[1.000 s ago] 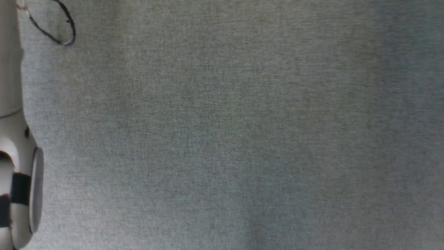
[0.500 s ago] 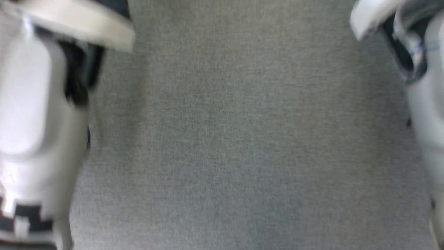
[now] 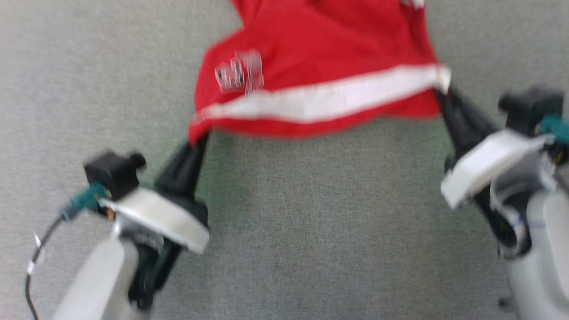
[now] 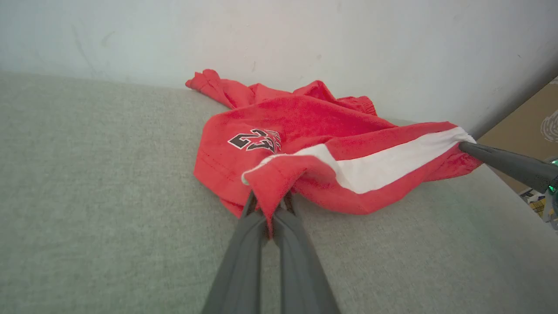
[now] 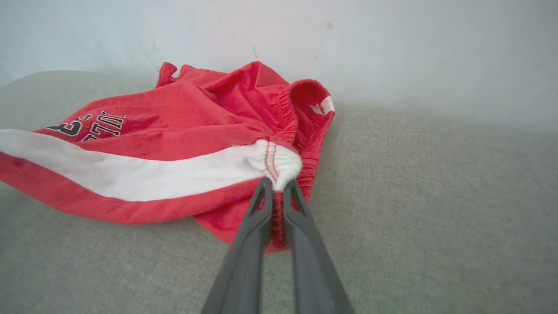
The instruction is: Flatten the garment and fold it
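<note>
Head camera has swung since half a second ago: the red garment (image 3: 320, 66) now shows at 12 o'clock above the pale forearms.
Grey fabric-covered worktop (image 3: 284, 222) runs back to a pale wall (image 4: 305, 39); the garment lies crumpled on it, its white band (image 3: 329, 100) drawn taut between both tools. The left tool (image 3: 198, 140), at the garment's 8 o'clock, is pinched tight on a red hem corner. The right tool (image 3: 441, 92), at its 3 o'clock, is pinched tight on the band's end. A small number print (image 4: 255, 140) sits at 10 o'clock.
</note>
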{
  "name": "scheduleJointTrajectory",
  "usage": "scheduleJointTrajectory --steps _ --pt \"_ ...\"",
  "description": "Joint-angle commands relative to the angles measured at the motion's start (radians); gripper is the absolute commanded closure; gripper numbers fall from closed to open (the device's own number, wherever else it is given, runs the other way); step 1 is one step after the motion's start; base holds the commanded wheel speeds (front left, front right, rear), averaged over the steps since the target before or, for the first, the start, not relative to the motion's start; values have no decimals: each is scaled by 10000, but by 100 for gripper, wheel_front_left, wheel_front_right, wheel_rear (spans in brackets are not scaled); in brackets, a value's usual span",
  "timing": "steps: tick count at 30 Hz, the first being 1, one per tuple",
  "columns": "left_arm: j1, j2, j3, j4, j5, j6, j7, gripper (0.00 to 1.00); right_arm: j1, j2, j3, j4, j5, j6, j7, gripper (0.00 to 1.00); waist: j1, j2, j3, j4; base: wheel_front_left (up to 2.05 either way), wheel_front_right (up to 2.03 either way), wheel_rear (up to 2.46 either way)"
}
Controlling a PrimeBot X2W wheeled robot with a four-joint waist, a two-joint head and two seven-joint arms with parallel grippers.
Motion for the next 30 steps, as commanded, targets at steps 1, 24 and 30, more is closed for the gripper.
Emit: scheduleJointTrajectory --steps 1,24,30 --pt "243 60 -33 -38 -99 -28 59 100 262 52 -65 -94 85 -9 56 100 3 0 -934 61 0 0 0" --pt "4996 1376 -823 -1864 -2776 59 3020 100 6359 218 -1425 -2137 1651 -9 3609 100 3 0 -3382 707 0 0 0" --pt "5769 1493 -943 -2323 -2978 256 3165 100 7489 293 -1455 -2903 1898 -9 4518 100 3 0 -3590 797 0 0 0"
